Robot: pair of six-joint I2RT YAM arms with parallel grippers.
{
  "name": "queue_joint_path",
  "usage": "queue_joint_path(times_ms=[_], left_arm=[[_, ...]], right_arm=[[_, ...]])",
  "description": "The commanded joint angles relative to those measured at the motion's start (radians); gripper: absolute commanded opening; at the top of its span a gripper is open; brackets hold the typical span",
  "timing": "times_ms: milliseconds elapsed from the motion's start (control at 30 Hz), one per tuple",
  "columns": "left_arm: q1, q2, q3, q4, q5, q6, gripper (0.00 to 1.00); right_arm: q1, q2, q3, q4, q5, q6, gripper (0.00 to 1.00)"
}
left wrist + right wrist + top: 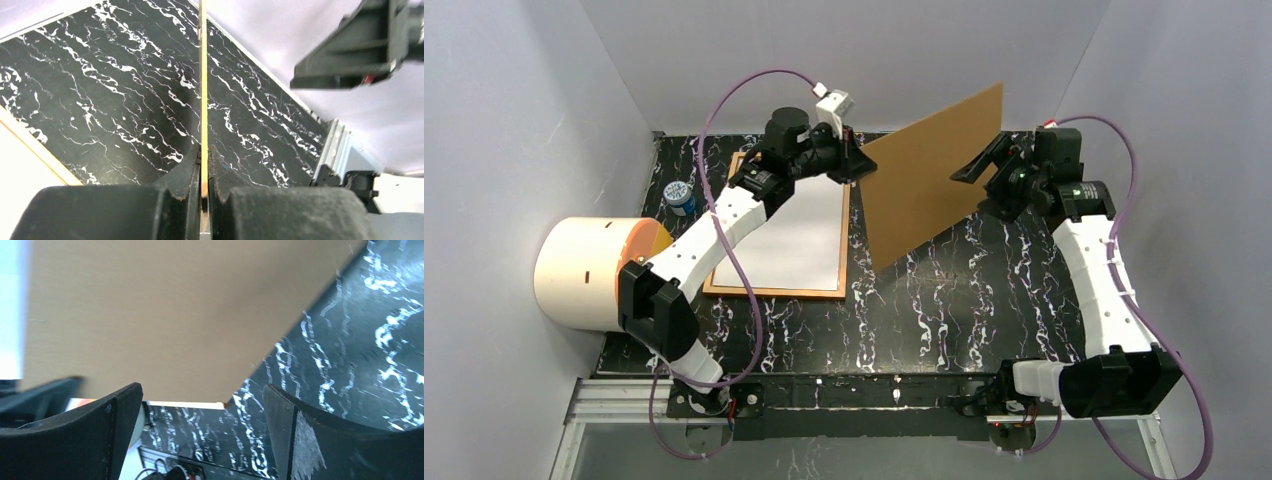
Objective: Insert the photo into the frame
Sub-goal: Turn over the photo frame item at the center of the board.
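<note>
Pressed tight together, the jaws of the left gripper (856, 163) pinch the left edge of a large plain brown backing board (929, 180). The wrist view shows the thin board edge-on, clamped between the two black fingers (187, 175). The jaws of the right gripper (984, 160) stand spread wide and hold nothing. They sit at the board's far right side, and in the right wrist view the board fills the space ahead of the fingers rather than between them.

The black, white-veined marble-look table (944, 300) carries everything. The backing board stands tilted above its middle, one corner high and the lowest corner down near the right rail of the frame; whether it touches the table cannot be told.

The thin orange-brown wooden picture frame (774, 291) lies flat left of centre, partly under the left arm. A white rectangle (799, 235) fills its opening, apparently the photo lying face down inside it.

A fat white cylinder with an orange end (579, 275) lies at the table's left edge. A small blue can (681, 196) stands just beyond it, beside the frame's far left corner.
</note>
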Motion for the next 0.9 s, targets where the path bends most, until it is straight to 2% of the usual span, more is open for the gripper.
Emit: queue_joint_path(times_ms=[0, 133, 233, 500, 667, 867], left_arm=[[-0.095, -0.092, 0.043, -0.005, -0.121, 0.209, 0.00], [-0.204, -0.136, 0.006, -0.025, -0.327, 0.365, 0.00], [-0.250, -0.157, -0.028, -0.002, -0.397, 0.426, 0.00], [-0.339, -0.228, -0.159, 0.023, -0.439, 0.580, 0.00], [-0.389, -0.308, -0.297, 0.099, -0.403, 0.705, 0.00], [-0.438, -0.341, -0.361, 0.110, -0.410, 0.804, 0.00]], right_arm=[[0.001, 0.034, 0.152, -0.038, -0.082, 0.042, 0.99], [0.001, 0.046, 0.254, -0.069, -0.081, 0.112, 0.99], [0.001, 0.076, 0.311, -0.138, -0.074, 0.179, 0.99], [0.002, 0.060, 0.336, -0.263, 0.084, 0.301, 0.95], [0.001, 0.064, 0.304, -0.321, 0.108, 0.327, 0.90], [0.001, 0.061, 0.233, -0.322, 0.121, 0.339, 0.84]])
